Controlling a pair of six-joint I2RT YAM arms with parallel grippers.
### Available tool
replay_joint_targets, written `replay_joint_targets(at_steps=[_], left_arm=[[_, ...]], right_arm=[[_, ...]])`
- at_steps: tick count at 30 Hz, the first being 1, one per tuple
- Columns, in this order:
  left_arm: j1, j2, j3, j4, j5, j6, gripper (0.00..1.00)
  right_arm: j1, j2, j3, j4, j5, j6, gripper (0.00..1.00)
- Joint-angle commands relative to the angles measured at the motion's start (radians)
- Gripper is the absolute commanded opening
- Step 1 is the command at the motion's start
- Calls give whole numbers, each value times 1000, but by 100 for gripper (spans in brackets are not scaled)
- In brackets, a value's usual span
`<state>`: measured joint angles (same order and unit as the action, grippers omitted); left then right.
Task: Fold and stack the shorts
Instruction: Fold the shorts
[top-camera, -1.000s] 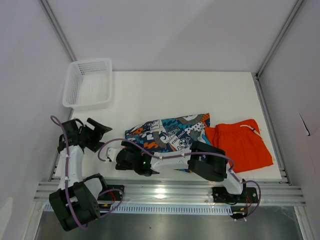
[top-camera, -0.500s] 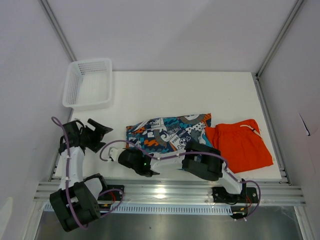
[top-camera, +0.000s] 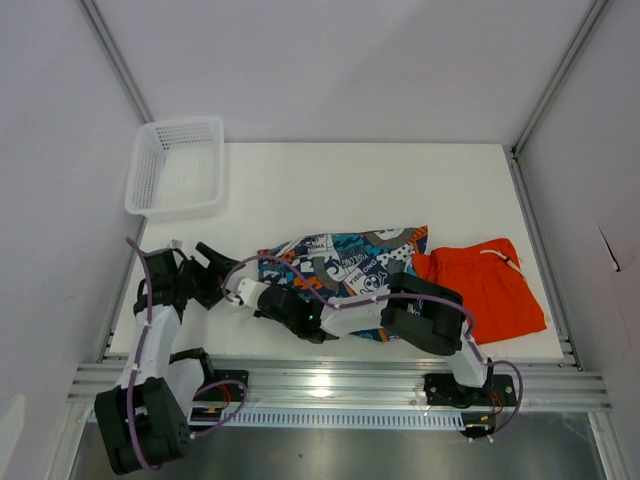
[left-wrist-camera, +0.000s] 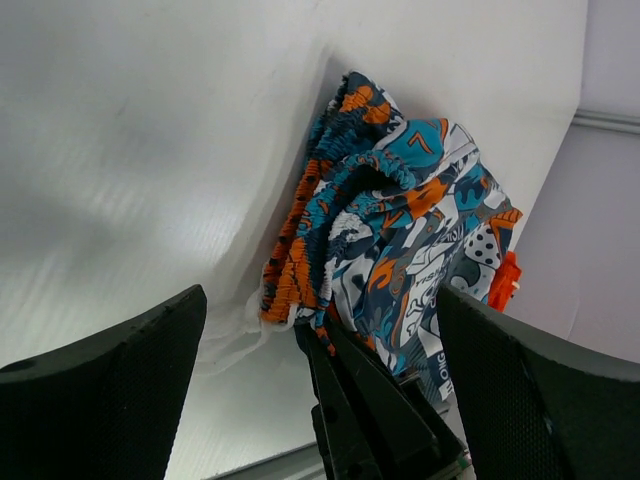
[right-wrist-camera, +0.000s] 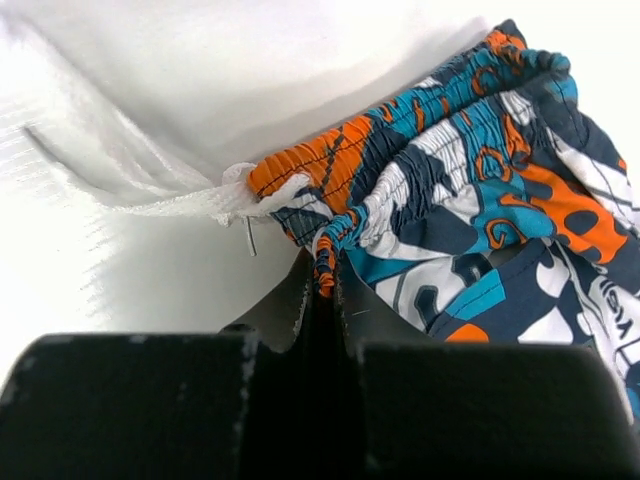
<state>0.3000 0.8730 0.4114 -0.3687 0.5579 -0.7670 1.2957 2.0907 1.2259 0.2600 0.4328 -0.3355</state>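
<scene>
White table (top-camera: 400, 185): patterned shorts (top-camera: 350, 262), orange shorts (top-camera: 490, 288), mesh basket (top-camera: 180, 122).

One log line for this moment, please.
right gripper: shut on patterned shorts at waistband | left gripper: open, facing waistband | orange shorts: at right, ungripped | stack: not started

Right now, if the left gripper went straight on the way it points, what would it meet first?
Likely the bunched waistband of the patterned blue, orange and white fabric shorts, with the right gripper pinching it close by; depth is unclear.
</scene>
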Motion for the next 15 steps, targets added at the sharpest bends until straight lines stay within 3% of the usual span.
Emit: replay_joint_targets(at_steps=[1,15], left_arm=[[-74,32,1,100,8,-72,98],[-189,222,-2,277,-16,-156,99]], right_arm=[[-32,-87,-37,106,-69,94,0],[-82,-175,-146,228,-207,184,0]])
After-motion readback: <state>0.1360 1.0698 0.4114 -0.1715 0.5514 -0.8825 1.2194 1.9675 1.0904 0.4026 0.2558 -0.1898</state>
